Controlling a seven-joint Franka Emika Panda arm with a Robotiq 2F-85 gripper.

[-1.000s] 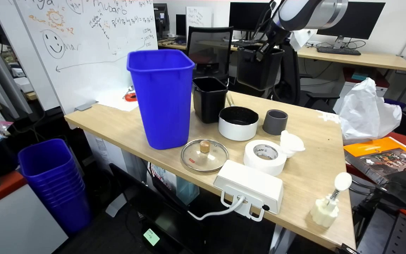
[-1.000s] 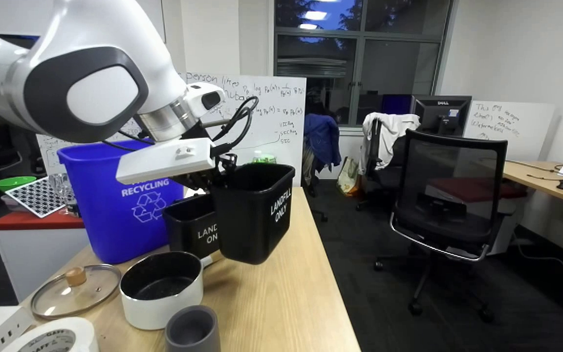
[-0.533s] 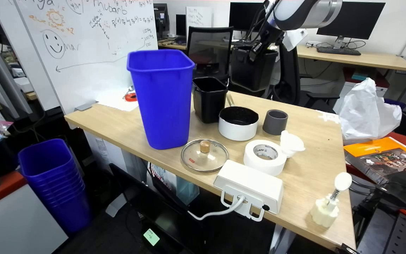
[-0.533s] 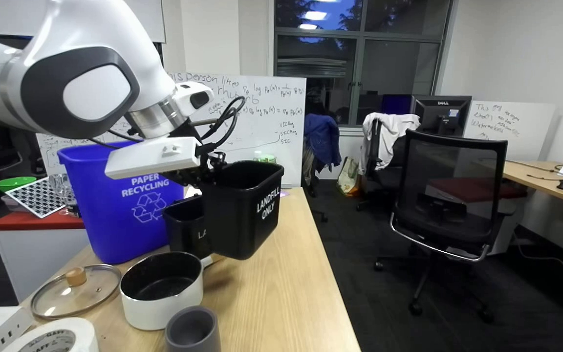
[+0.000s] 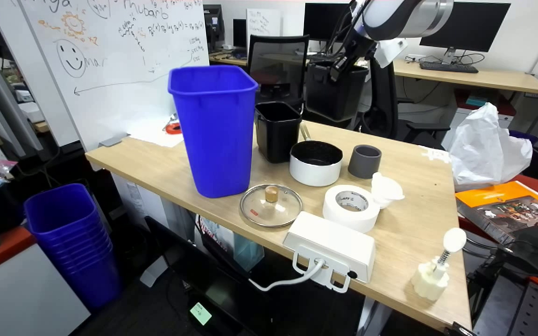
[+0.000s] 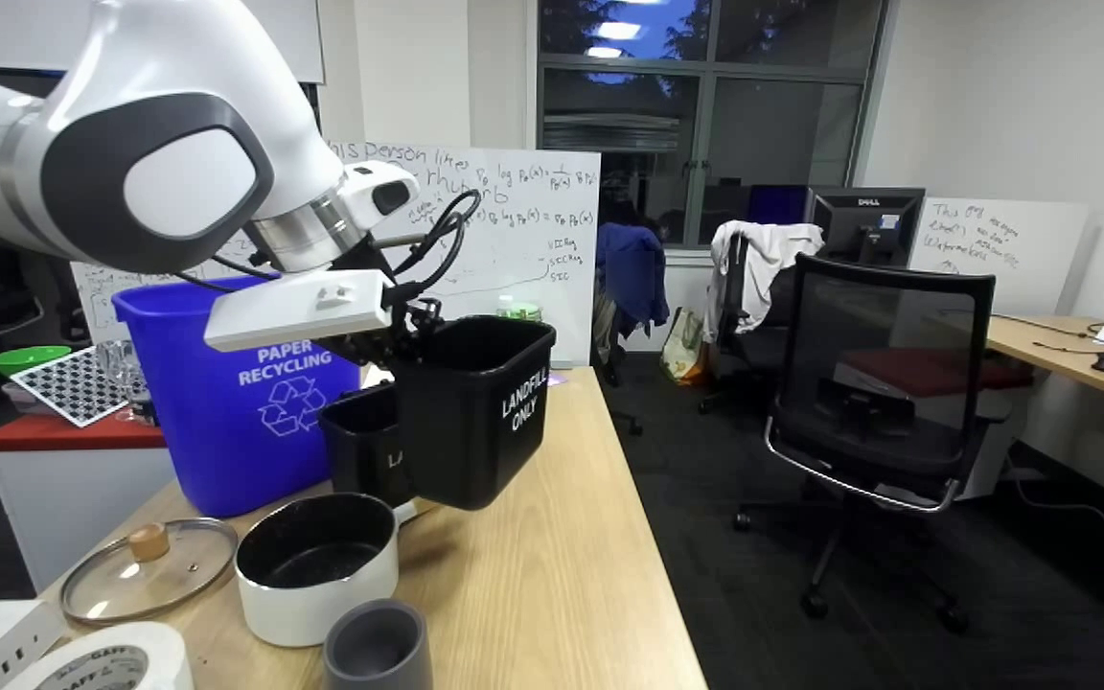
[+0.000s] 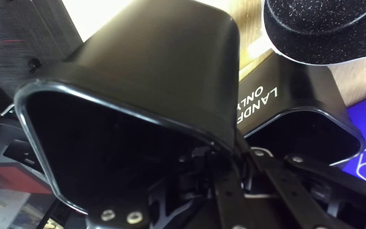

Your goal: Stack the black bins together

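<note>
Gripper (image 7: pixel 225 149) pinches tapered blk plstc bin (image 6: pixel 471 426), nr sq-rimmed 2nd bin (image 5: pixel 278 137)

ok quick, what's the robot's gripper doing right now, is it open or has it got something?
Gripper: closed, holding a black bin by its rim, up off the table.

1 black bin (image 6: pixel 471 412) hangs slightly tilted midair; another black bin (image 5: pixel 278 135) stands upright on the table (image 5: pixel 421 186).
</note>
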